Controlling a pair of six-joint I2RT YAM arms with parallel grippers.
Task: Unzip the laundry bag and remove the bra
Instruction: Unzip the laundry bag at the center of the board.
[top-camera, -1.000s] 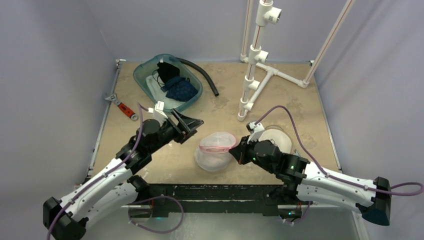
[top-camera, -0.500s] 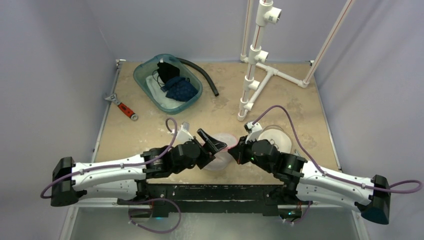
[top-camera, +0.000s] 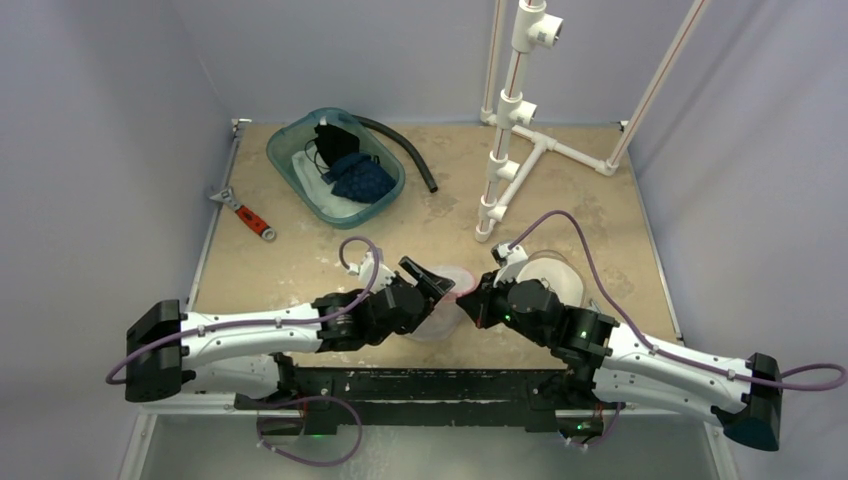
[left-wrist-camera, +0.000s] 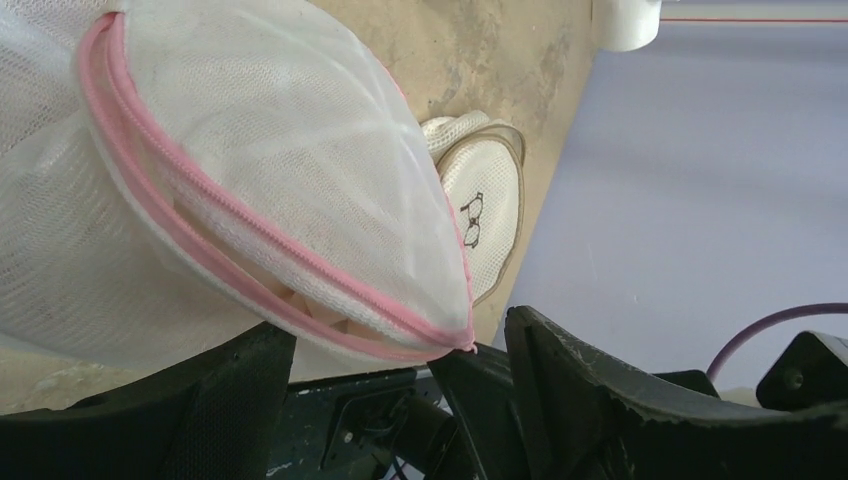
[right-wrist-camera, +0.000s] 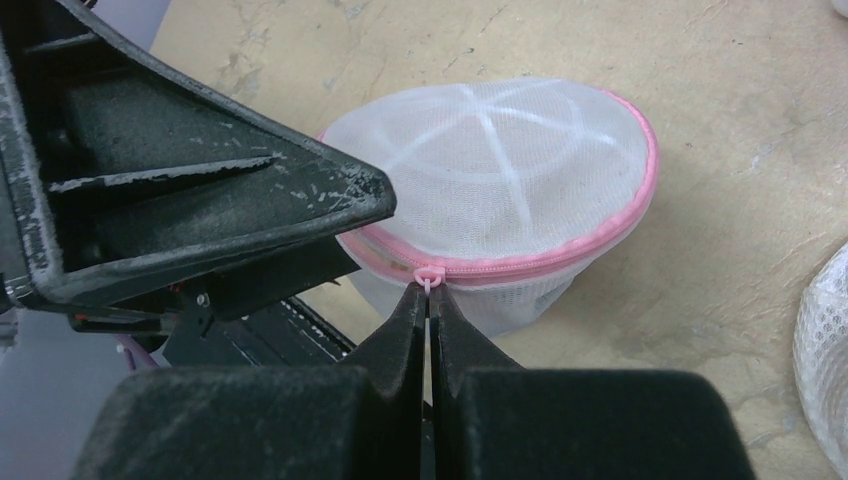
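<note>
the right gripper (right-wrist-camera: 428, 295) is pinched shut on the small pink zipper pull (right-wrist-camera: 427, 274) of the white mesh dome-shaped laundry bag (right-wrist-camera: 500, 170). from the pull, the pink zipper (right-wrist-camera: 570, 250) curves away along the bag's rim, to the right in the right wrist view, so the pull probably has to travel along that arc. the left gripper (left-wrist-camera: 390, 345) is spread open, its jaws standing either side of the bag's near edge, close to the pull but clamping nothing. it looks placed to steady the bag. the bag rests on the tan surface (top-camera: 300, 250) between the two arms. the bra cannot be made out and is presumably inside. a second white mesh pouch (top-camera: 560, 272) lies beside the right arm. far left, a teal plastic bin (top-camera: 283, 137) holds dark clothes (top-camera: 350, 175).
</note>
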